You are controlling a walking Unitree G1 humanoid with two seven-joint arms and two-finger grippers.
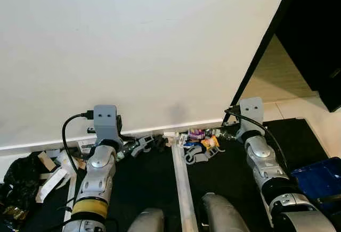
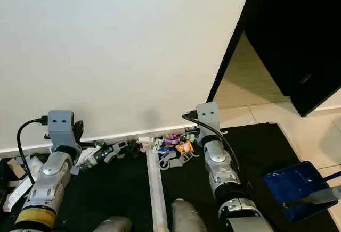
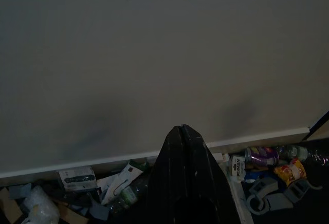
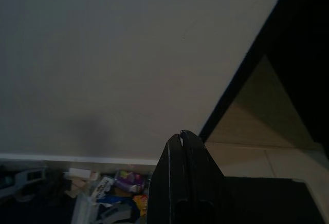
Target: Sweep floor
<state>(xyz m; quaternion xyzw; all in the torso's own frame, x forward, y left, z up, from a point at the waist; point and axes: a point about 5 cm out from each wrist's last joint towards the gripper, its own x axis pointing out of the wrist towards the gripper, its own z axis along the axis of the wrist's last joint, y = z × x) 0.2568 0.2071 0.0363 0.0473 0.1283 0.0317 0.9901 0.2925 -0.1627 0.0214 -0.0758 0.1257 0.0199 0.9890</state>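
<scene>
Litter lies along the white baseboard on the dark floor: a purple can (image 1: 196,134), a yellow packet (image 1: 209,142), grey plastic pieces (image 1: 197,156) and a clear bottle (image 1: 139,146). More boxes and papers (image 1: 53,176) are piled at the left beside a black bag (image 1: 18,181). A long white pole (image 1: 181,184) lies on the floor between my legs and runs up to the wall. Both arms are raised toward the wall. My left gripper (image 3: 181,130) is shut with nothing in it, above the left litter. My right gripper (image 4: 180,135) is shut and empty too, above the can and packet.
A blue dustpan (image 2: 292,188) with a grey handle (image 2: 314,196) lies on the floor at my right. A doorway with a dark door (image 1: 314,40) opens at the right onto pale tiles (image 1: 277,85). The white wall (image 1: 133,46) stands close ahead.
</scene>
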